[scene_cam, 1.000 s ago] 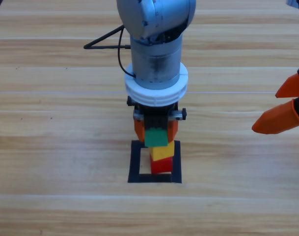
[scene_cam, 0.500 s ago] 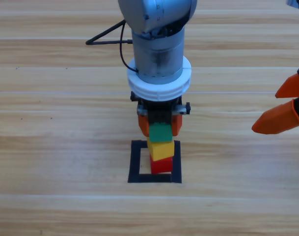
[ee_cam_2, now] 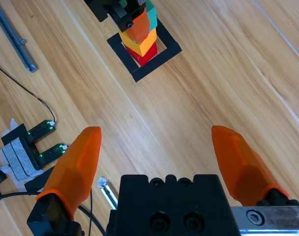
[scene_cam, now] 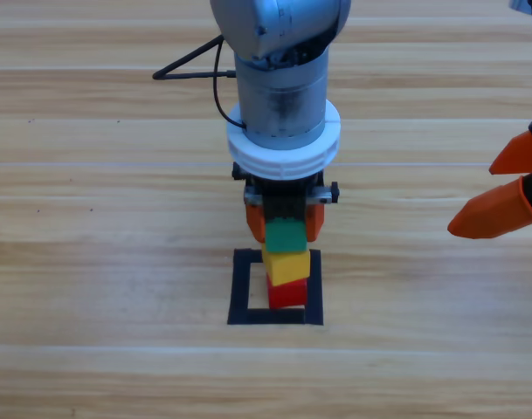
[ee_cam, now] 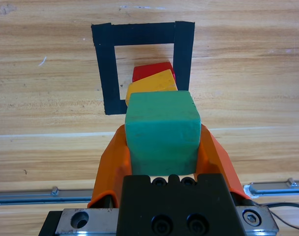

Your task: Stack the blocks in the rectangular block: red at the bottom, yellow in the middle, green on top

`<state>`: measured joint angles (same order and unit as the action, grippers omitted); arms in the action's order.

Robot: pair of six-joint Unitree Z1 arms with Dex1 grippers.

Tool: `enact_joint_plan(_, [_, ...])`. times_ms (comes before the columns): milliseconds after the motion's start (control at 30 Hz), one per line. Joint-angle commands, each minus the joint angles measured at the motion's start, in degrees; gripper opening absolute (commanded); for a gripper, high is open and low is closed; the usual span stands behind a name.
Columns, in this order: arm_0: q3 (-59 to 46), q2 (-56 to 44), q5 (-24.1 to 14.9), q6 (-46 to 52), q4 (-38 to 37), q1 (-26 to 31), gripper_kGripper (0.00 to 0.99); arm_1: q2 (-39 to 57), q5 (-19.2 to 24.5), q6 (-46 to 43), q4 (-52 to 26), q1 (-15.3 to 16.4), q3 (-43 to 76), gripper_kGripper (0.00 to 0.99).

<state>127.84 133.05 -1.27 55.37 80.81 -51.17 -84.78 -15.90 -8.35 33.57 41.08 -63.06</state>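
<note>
With the left gripper [scene_cam: 284, 229] clamped on green [scene_cam: 285, 234] atop yellow [scene_cam: 286, 265], square it up, then part your jaws gently.

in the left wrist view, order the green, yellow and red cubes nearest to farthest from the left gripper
1. green cube: between the jaws of the left gripper, gripped.
2. yellow cube: just beyond, under the green.
3. red cube: farthest, at the bottom, inside the tape outline.

Looks like a robotics lab bench: wooden table [scene_cam: 91, 262], black tape square [scene_cam: 239, 288], loose cable [ee_cam_2: 26, 96], taped sensor module [ee_cam_2: 29, 147], metal rail [ee_cam_2: 12, 37].
</note>
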Motion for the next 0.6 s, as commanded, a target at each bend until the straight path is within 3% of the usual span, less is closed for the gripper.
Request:
enact_joint_plan(33, [-0.9,3.4,0.5,-0.4,0.3,-1.2,0.000,-3.2,-1.2,-0.3,0.5,-0.6,0.5,0.989])
enact_joint_plan(467, [-1.1,3.2,0.5,-0.4,0.3,-1.2,0.021,-2.8,-1.2,-0.4,0.8,-0.6,0.5,0.989])
enact_joint_plan(500, [-1.2,2.9,0.5,-0.4,0.3,-1.2,0.120,-2.8,-1.2,-0.4,0.8,-0.6,0.5,0.989])
enact_joint_plan(533, [-0.9,2.7,0.5,-0.4,0.3,-1.2,0.290,-2.8,-1.2,-0.4,0.8,-0.6,0.5,0.989])
enact_joint_plan(600, [-0.9,2.1,0.6,-0.3,0.3,-1.2,0.838,-2.7,-1.2,-0.4,0.9,-0.6,0.5,0.989])
